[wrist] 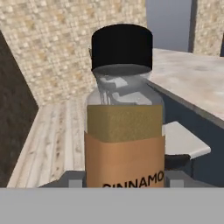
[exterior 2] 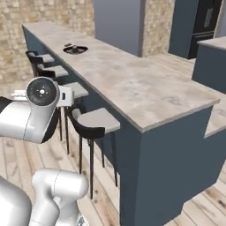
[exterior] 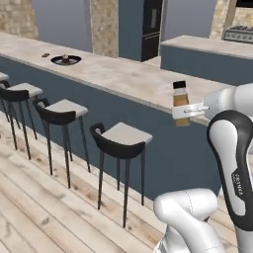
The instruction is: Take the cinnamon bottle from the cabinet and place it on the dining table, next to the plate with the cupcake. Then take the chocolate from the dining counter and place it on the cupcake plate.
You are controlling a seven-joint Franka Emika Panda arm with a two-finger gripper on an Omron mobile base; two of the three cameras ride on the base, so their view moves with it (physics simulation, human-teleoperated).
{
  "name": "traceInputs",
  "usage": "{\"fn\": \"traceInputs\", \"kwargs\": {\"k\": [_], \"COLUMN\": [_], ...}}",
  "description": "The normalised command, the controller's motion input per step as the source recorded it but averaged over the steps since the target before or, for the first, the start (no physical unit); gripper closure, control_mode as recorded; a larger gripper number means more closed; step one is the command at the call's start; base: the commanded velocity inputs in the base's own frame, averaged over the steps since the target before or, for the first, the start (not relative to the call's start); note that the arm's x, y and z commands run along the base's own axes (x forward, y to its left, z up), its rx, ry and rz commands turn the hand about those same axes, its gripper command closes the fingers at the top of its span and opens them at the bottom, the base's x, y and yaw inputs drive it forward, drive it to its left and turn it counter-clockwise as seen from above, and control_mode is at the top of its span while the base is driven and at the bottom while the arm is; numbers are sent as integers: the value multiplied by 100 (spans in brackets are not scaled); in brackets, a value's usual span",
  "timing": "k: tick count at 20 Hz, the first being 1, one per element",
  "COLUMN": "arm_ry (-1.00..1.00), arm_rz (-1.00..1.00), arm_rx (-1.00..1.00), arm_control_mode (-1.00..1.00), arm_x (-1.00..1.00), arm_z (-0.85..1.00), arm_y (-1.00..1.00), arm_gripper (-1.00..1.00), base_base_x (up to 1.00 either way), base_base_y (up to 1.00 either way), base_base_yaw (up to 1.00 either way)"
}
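Observation:
The cinnamon bottle (exterior: pixel 181 100), clear glass with a black cap and an orange-brown label, stands upright in my gripper (exterior: pixel 184 112), which is shut on its lower part. It hangs just short of the near edge of the long beige counter (exterior: pixel 123 74). In the hand view the cinnamon bottle (wrist: pixel 124 131) is close up, with my gripper (wrist: pixel 124 181) at its base and a pale grey fingertip (wrist: pixel 74 180) on each side. Far along the counter lies the dark plate (exterior: pixel 74 61) with the cupcake (exterior: pixel 65 58). The small brown chocolate (exterior: pixel 45 55) lies beside it. The same plate (exterior 2: pixel 80 50) appears in the right base view.
Black-framed stools (exterior: pixel 121 138) with pale seats line the counter's near side over a wooden floor. A second blue counter (exterior: pixel 207 57) and a dark fridge stand behind. The counter's end corner (exterior 2: pixel 141 128) is close to my arm.

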Motion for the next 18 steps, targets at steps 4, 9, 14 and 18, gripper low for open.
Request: {"fn": "traceInputs", "kwargs": {"k": [4, 9, 14, 18], "arm_ry": [0, 0, 0, 0], "arm_rz": [0, 0, 0, 0], "arm_rx": [0, 0, 0, 0], "arm_control_mode": [100, 100, 100, 100], "arm_x": [0, 0, 0, 0], "arm_z": [0, 0, 0, 0], "arm_y": [0, 0, 0, 0], "arm_gripper": [100, 100, 100, 100], "base_base_x": [49, 39, 23, 16], "base_base_y": [100, 100, 100, 100], "base_base_yaw": [-50, -47, -33, -27]}}
